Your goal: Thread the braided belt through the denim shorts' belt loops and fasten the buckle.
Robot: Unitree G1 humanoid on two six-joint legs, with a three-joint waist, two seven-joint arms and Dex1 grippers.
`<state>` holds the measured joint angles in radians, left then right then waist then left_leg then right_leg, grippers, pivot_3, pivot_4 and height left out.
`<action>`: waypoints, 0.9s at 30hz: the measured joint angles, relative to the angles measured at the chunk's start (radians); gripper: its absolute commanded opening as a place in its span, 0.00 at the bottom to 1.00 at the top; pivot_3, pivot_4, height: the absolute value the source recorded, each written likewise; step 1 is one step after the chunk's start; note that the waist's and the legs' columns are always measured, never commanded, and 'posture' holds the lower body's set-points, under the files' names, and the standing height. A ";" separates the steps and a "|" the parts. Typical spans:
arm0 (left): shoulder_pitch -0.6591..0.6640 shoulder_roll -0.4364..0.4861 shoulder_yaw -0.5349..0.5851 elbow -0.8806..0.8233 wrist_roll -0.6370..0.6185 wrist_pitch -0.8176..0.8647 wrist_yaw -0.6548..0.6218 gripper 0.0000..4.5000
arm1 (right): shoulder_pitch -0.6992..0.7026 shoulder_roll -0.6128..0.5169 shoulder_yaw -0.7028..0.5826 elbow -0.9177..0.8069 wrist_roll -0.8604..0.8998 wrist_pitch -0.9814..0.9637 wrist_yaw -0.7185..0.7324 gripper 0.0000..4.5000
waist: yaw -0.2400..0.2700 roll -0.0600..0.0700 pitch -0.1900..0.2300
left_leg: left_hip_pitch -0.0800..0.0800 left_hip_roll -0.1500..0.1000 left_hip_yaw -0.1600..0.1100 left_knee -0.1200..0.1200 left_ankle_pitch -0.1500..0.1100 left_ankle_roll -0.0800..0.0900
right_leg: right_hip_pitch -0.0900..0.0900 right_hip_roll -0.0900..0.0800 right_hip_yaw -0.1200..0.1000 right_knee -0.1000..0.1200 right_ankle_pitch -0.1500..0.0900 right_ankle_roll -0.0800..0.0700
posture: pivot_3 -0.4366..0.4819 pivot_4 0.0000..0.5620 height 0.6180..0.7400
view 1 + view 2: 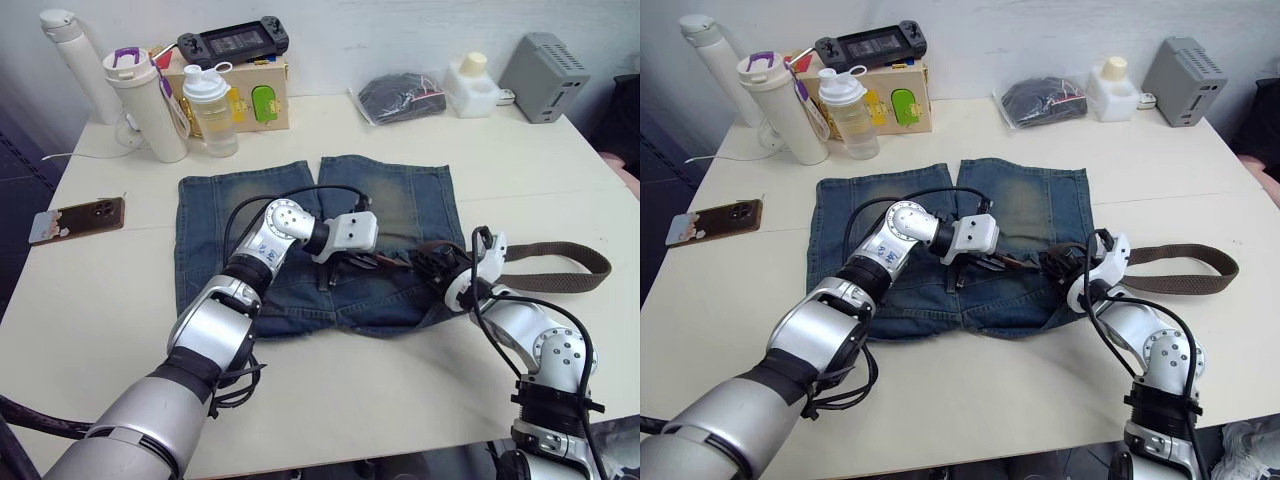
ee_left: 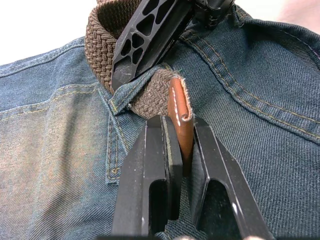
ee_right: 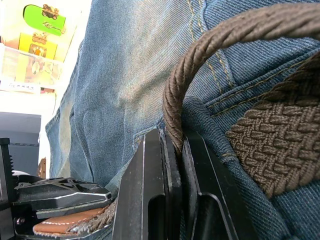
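Note:
The faded blue denim shorts (image 1: 400,200) lie flat in the middle of the table. At their waistband, my left gripper (image 2: 180,125) is shut on the tan leather tip (image 2: 179,107) of the braided belt (image 1: 560,265). The tip has come out from under a belt loop (image 2: 145,82). Just to the right, my right gripper (image 3: 172,137) is shut on the brown woven strap (image 3: 270,135) at the edge of the shorts. The rest of the strap lies doubled over on the table to the right. The buckle is hidden.
A phone (image 1: 80,218) lies at the table's left edge. Along the back stand a white flask (image 1: 75,55), two bottles (image 1: 150,105) (image 1: 212,110), a box (image 1: 250,95) with a game console (image 1: 232,40) on it, a black pouch (image 1: 400,97) and a grey device (image 1: 545,62).

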<state>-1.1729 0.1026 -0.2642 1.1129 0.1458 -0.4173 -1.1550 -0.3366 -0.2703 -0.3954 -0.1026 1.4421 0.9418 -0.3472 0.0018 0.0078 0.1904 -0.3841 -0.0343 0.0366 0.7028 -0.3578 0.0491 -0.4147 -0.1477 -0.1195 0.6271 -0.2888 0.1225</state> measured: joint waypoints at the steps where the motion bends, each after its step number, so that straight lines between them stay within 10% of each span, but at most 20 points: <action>1: 0.000 -0.004 0.000 0.002 0.001 0.000 0.003 0.00 | 0.001 0.000 -0.001 -0.002 -0.001 -0.001 -0.004 0.00 | 0.000 0.000 0.000 | 0.000 0.000 0.000 0.000 0.000 0.000 | 0.000 0.000 0.000 0.000 0.000 0.000 | 0.48 0.27 0.56; 4: 0.000 -0.015 0.000 0.005 0.005 0.000 0.018 0.00 | 0.010 -0.001 -0.007 -0.014 0.002 -0.005 -0.018 0.00 | 0.002 0.000 0.000 | -0.001 -0.001 -0.001 0.001 0.000 0.001 | 0.000 -0.001 0.000 0.000 0.000 0.001 | 0.48 0.27 0.56; 15: -0.016 -0.080 0.008 0.004 0.007 -0.012 0.031 0.00 | 0.141 -0.117 -0.051 -0.190 0.192 -0.048 -0.105 0.98 | 0.025 0.000 0.000 | -0.006 -0.004 -0.002 0.010 -0.001 0.005 | 0.000 -0.003 0.000 -0.001 0.004 0.006 | 0.48 0.27 0.56; 27: -0.037 -0.073 0.007 0.004 0.017 -0.052 0.047 0.00 | 0.328 -0.583 -0.100 -0.459 0.195 0.030 0.197 0.98 | 0.029 0.000 0.002 | -0.010 -0.004 0.001 0.016 -0.005 0.014 | 0.000 -0.003 0.002 -0.006 0.008 0.011 | 0.48 0.27 0.56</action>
<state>-1.2103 0.0299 -0.2570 1.1167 0.1631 -0.4696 -1.1075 -0.0084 -0.8533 -0.4957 -0.5614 1.6367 0.9723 -0.1499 0.0311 0.0079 0.1920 -0.3943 -0.0387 0.0374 0.7190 -0.3633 0.0632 -0.4143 -0.1509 -0.1179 0.6213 -0.2804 0.1333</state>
